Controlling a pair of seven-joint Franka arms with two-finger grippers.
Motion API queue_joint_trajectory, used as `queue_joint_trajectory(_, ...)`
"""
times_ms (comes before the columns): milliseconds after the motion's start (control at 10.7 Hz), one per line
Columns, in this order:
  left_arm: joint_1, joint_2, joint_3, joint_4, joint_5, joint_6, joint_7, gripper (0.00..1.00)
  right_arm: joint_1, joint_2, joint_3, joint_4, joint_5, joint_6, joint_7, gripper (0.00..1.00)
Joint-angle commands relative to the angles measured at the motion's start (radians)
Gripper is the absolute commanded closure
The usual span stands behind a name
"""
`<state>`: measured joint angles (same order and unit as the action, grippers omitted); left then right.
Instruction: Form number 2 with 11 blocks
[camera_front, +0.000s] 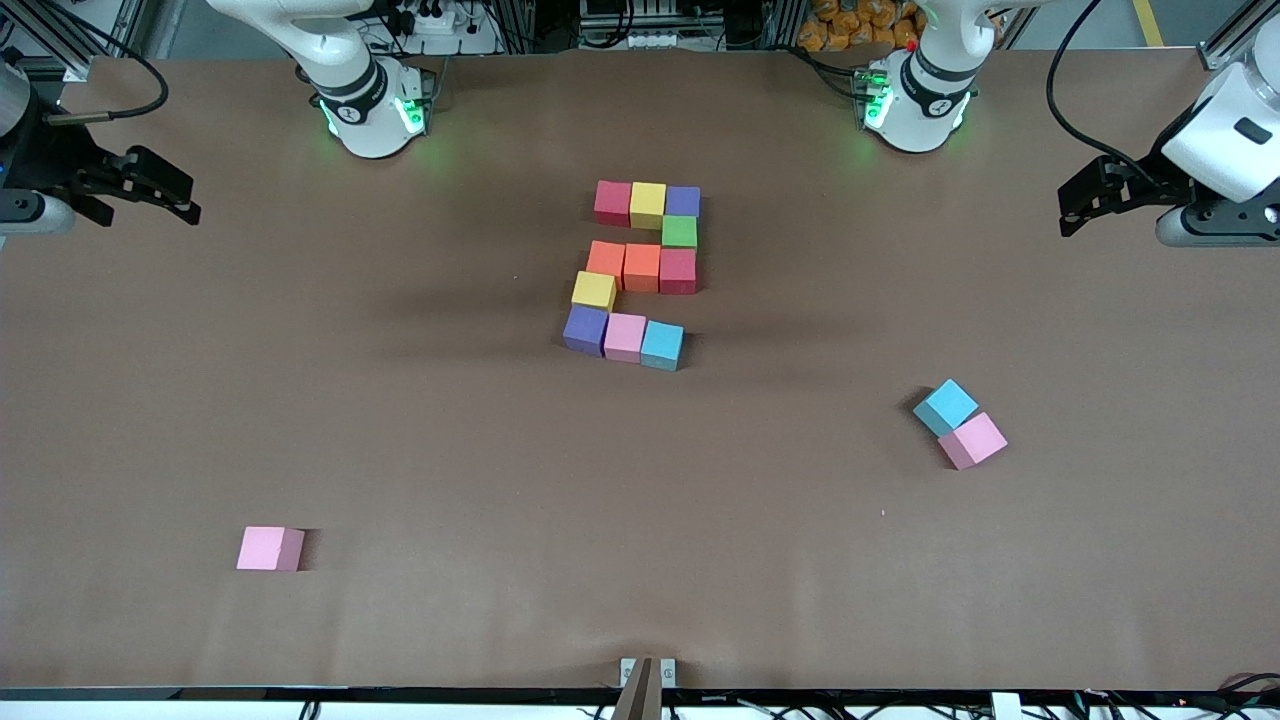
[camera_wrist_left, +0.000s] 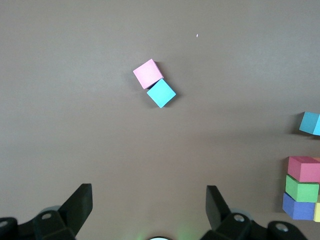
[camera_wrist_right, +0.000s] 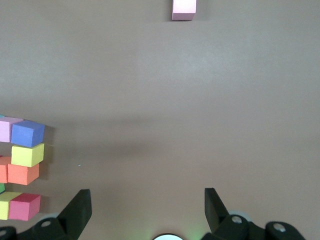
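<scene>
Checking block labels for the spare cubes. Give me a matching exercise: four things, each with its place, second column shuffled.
Things:
1. lone pink block
2. pink and blue pair
3. green block
4. left gripper

Places:
A. toward the left arm's end of the table, touching each other
B. in the digit, joining its top and middle rows
C. nearest the front camera, toward the right arm's end
D. open, over the table's edge

Pairs: 1-C, 2-A, 3-B, 4-D

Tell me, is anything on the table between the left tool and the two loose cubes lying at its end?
Nothing visible. The open left tool hangs over bare brown table; the touching light blue foam cube and pink foam cube lie clear, well apart from the finished multicoloured digit 2.
</scene>
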<state>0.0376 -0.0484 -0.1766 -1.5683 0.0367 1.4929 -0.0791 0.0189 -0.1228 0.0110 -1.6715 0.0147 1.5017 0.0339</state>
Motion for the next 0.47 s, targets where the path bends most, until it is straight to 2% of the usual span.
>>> queue_joint_trajectory(0, 0.008, -0.027, 0.002, -0.026, -0.037, 0.016, 0.041, 0.00, -0.046, 0.017, 0.012, 0.021, -0.019, 0.014, -0.069, 0.00)
queue_joint_trajectory(373, 0.005, -0.027, 0.005, -0.016, -0.047, 0.012, 0.041, 0.00, -0.048, 0.046, 0.014, 0.071, -0.015, 0.006, -0.068, 0.00)
